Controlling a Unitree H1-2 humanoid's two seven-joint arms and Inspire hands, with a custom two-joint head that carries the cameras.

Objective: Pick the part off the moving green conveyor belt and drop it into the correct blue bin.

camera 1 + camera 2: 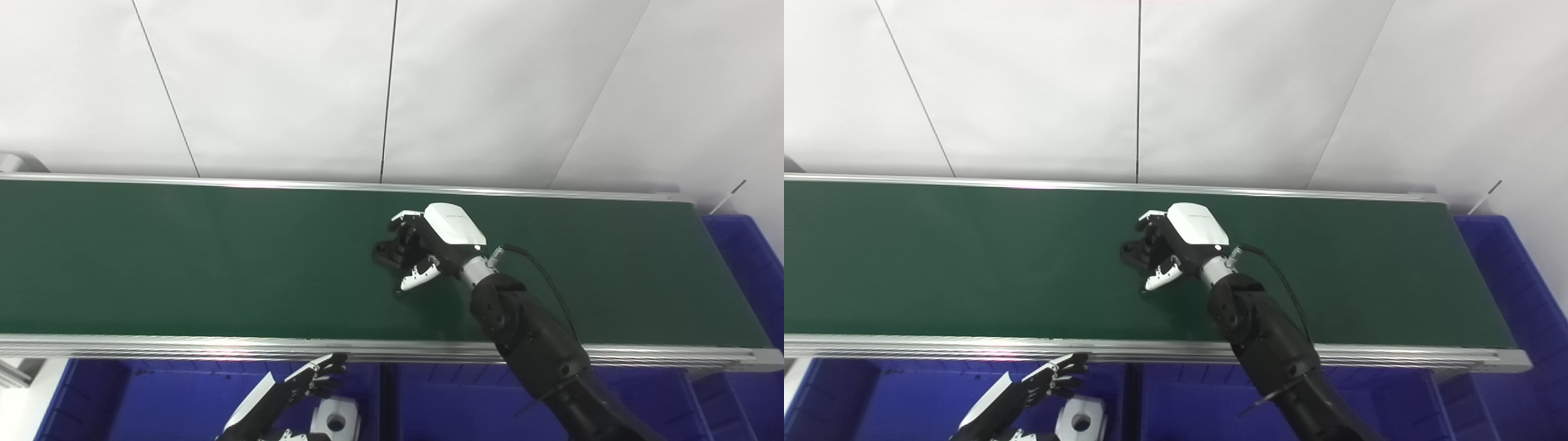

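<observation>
A small black part point(384, 252) lies on the green conveyor belt point(184, 257) a little right of its middle. My right hand point(429, 245) reaches over the belt from the lower right, and its fingers curl around the part, with the thumb point(419, 277) on the near side. The fingers hide most of the part. My left hand point(309, 380) hovers low below the belt's front rail, over a blue bin point(153, 398), fingers apart and holding nothing.
A white part with a round hole point(335, 419) lies in the blue bin under my left hand. A second blue bin point(441, 404) sits beside it, and a third point(750, 257) stands past the belt's right end. White wall panels rise behind the belt.
</observation>
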